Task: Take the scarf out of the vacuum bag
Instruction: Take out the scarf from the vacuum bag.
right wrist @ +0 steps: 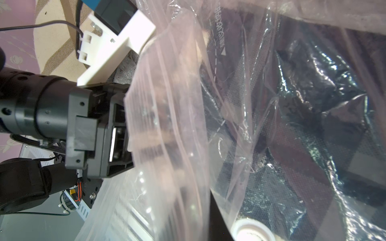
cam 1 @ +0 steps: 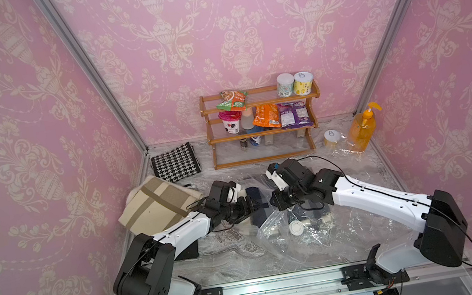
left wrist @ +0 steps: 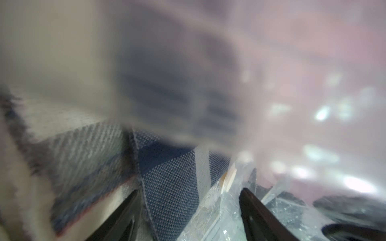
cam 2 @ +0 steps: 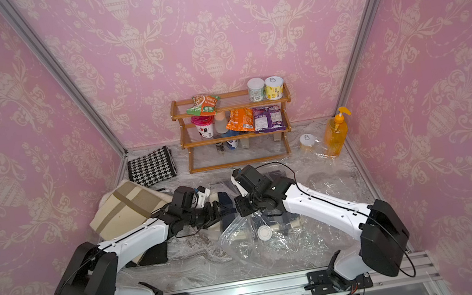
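Reaches in from the left with the left gripper (cam 1: pixel 254 207), jaws spread wide either side of the navy scarf (left wrist: pixel 171 187) lying in the mouth of the vacuum bag (cam 1: pixel 316 238), and holds that mouth's edge up on the right, seemingly pinched in the nearly closed right gripper (cam 1: pixel 272 202).

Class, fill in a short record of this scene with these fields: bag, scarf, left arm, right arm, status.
bag: vacuum bag, clear and crinkled, white valve cap facing up
scarf: navy checked scarf, partly inside the bag, one end at its mouth
left arm: left gripper open, fingers astride the scarf at the bag's mouth
right arm: right gripper shut on the bag's edge, holding it raised
status: scarf not yet out
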